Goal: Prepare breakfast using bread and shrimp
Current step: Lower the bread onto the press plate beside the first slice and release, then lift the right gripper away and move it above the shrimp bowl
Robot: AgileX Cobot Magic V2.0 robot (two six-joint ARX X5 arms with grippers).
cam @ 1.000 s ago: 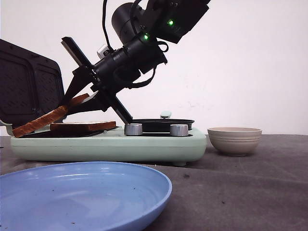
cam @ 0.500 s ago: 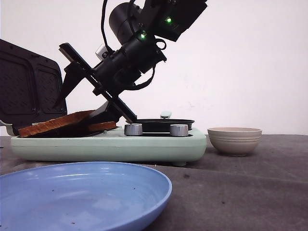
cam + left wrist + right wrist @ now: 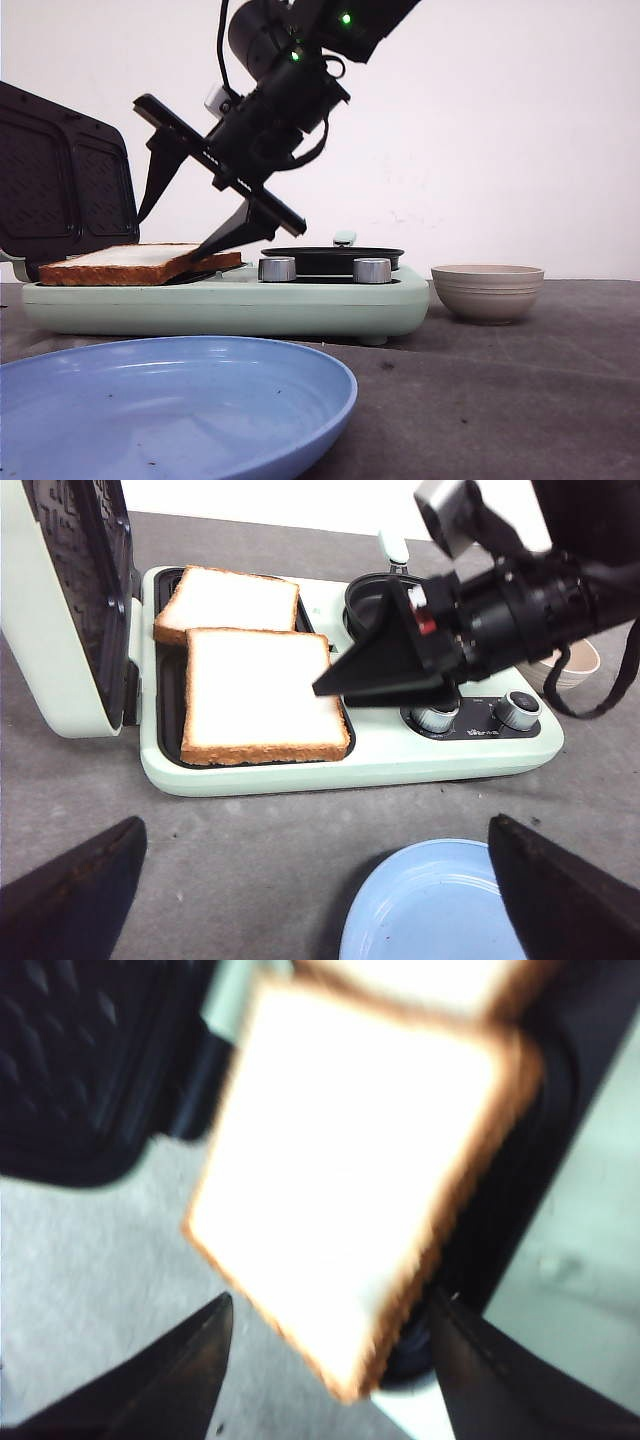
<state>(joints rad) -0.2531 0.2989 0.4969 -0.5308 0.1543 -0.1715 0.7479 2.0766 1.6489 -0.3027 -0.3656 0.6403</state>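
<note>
Mint-green sandwich maker on grey table — dark ribbed lid standing open, two silver knobs in front, black round pan behind. Beige ribbed bowl just beside — blue plate nearest camera.

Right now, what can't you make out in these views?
- Beige bowl contents: front view sees only its side; the right arm covers it in the left wrist view.
- Near bread slice: blurred in the right wrist view.
- Blue plate: cut off by the frame edge.
</note>
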